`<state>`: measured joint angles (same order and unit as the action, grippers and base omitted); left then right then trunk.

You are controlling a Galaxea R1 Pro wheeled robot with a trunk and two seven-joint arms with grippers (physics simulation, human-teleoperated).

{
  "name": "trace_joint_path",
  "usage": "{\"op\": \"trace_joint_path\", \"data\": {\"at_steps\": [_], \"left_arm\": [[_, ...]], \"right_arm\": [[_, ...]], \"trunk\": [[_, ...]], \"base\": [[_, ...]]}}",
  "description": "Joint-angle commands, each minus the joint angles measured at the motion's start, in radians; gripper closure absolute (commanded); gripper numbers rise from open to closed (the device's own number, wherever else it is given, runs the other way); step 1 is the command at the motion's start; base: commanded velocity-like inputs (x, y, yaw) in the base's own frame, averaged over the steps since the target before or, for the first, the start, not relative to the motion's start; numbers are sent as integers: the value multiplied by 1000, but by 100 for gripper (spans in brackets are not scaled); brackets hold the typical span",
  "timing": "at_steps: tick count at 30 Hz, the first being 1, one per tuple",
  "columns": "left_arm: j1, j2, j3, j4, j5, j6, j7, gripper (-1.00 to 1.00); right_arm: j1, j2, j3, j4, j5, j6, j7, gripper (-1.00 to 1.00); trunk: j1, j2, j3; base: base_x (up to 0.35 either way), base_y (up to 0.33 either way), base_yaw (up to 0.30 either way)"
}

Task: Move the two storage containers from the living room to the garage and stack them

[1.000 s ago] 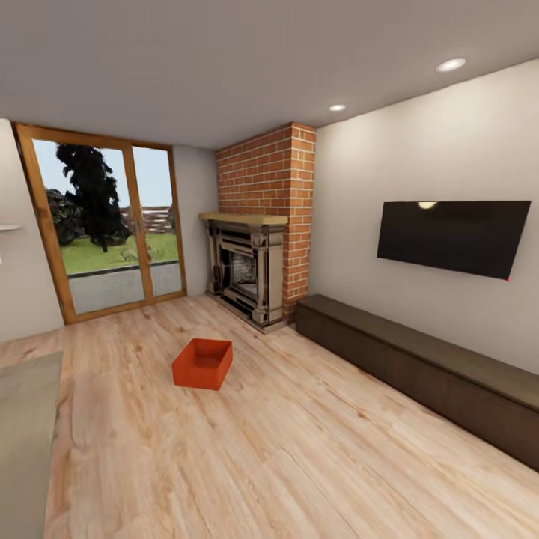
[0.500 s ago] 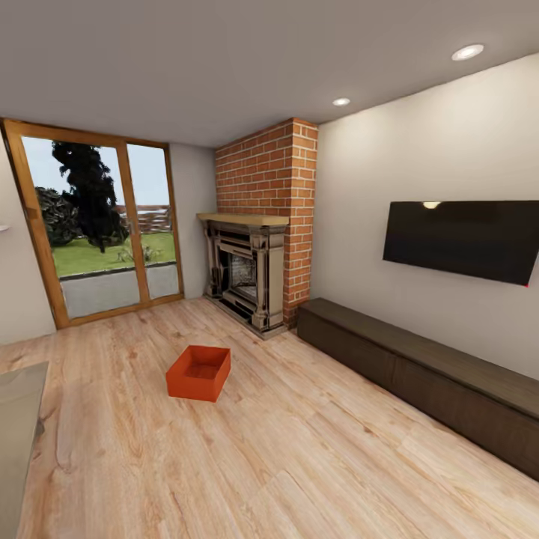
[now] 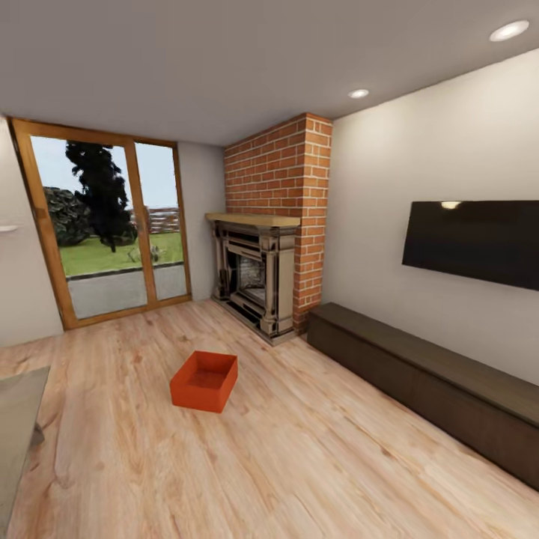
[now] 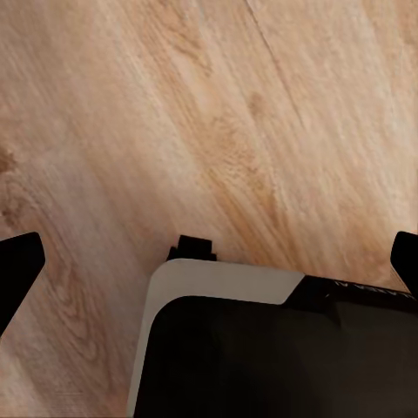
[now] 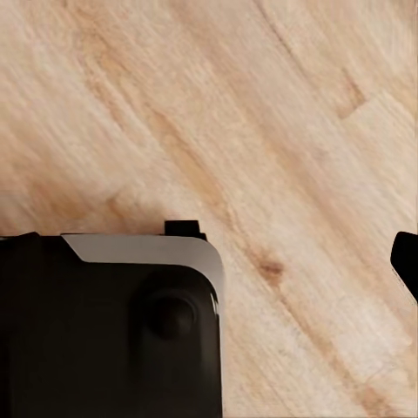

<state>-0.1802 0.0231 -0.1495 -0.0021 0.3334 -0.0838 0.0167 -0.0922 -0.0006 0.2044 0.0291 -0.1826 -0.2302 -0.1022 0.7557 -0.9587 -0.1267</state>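
One orange-red open-top storage container [image 3: 204, 381] sits empty on the light wood-plank floor [image 3: 299, 464] of the living room, several steps ahead of me and slightly left of centre in the head view. My left gripper [image 4: 212, 266] hangs open over the planks, its black fingertips [image 4: 17, 270] at opposite edges of the left wrist view with nothing between them. My right gripper [image 5: 209, 261] also hangs over bare planks with one fingertip [image 5: 407, 259] far out at the edge, so it reads as open and empty.
A red brick fireplace [image 3: 266, 277] stands in the far corner. A long low dark cabinet [image 3: 419, 374] runs under a black TV [image 3: 479, 243] along the right wall. Glass doors [image 3: 112, 232] are at the back left. A grey surface [image 3: 15, 427] is at the left edge.
The head view has shifted, so the fireplace and TV now sit further right and the container a little lower. The container itself has not moved on the floor.
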Motion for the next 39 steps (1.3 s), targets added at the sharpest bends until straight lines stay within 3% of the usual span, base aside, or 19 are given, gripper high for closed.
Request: {"op": "trace_joint_path", "data": {"at_steps": [1, 26, 39], "left_arm": [[-1, 0, -9, 1, 7, -3, 2, -100], [-1, -1, -9, 1, 7, -2, 2, -100], [-1, -1, -9, 1, 7, -2, 2, -100]], "right_arm": [[-1, 0, 9, 3, -9, -6, -1, -100], [-1, -4, 8, 3, -10, -7, 0, -100], [-1, -1, 12, 3, -2, -13, -1, -100]], "trunk": [[1, -1, -1], [1, -1, -1], [1, -1, -1]], "base": [[326, 76, 255], [326, 94, 264], [325, 96, 29]]}}
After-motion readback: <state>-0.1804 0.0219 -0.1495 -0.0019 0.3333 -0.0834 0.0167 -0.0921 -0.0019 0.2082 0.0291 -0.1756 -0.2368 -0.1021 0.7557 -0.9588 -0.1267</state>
